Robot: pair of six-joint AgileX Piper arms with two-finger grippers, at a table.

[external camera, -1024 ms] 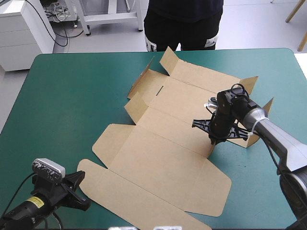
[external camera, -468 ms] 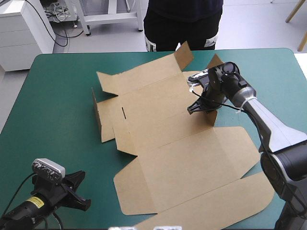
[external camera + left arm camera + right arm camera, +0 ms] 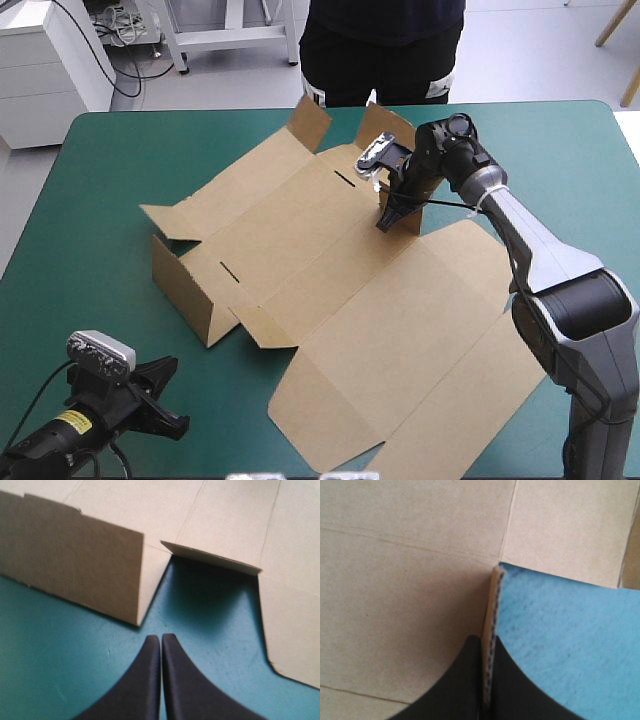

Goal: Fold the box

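Right pincer [image 3: 486, 645] grips an apparently upright box [image 3: 300, 240] flap, seen edge-on.

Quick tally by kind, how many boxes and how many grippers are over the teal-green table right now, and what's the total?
box: 1
grippers: 2 (left gripper, right gripper)
Total: 3

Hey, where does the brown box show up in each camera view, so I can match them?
High view: the box lies opened across the teal-green cover, the right gripper shut on a raised flap at its far side.
Left wrist view: its upright wall stands ahead of the shut left gripper.
Right wrist view: that flap's edge sits between the fingers.
Shared landmark: the teal-green cover, in all three.
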